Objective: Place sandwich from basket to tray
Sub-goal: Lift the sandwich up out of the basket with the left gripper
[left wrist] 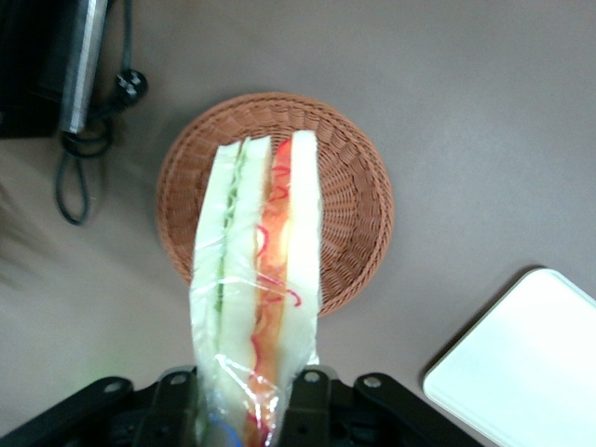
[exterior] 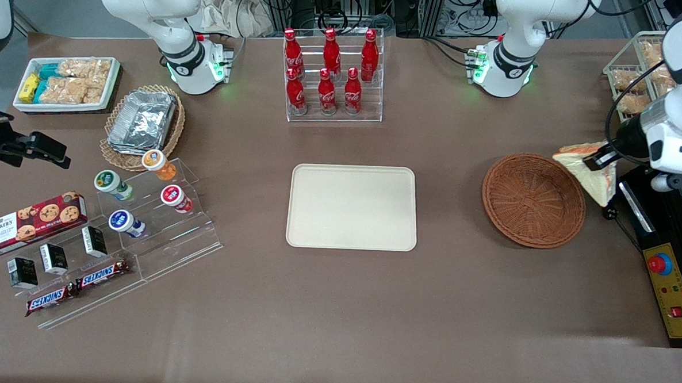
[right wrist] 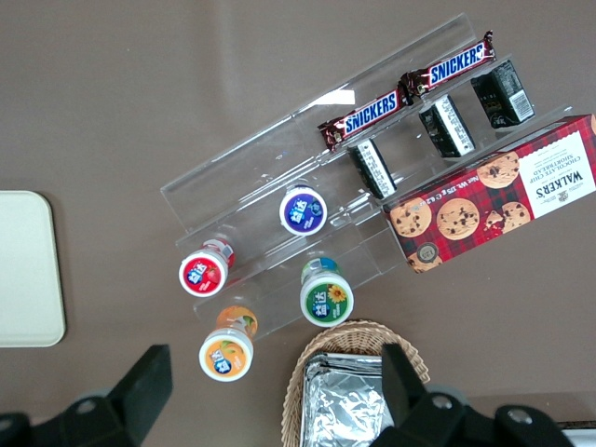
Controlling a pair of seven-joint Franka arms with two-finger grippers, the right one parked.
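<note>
A plastic-wrapped sandwich (exterior: 590, 175) (left wrist: 261, 279) of pale bread with red and green filling hangs in the air, and my left gripper (exterior: 598, 158) (left wrist: 247, 396) is shut on it. It is held above the table just past the rim of the round reddish-brown wicker basket (exterior: 533, 200) (left wrist: 358, 196), toward the working arm's end. The basket has nothing in it. The flat cream tray (exterior: 352, 207) (left wrist: 521, 372) lies in the middle of the table, toward the parked arm from the basket, and is bare.
A black control box with a red button (exterior: 667, 289) lies at the working arm's end, a cable plug (exterior: 608, 213) beside the basket. A rack of red bottles (exterior: 331, 76) stands farther from the front camera than the tray. Snack displays and a foil-container basket (exterior: 142, 125) sit toward the parked arm's end.
</note>
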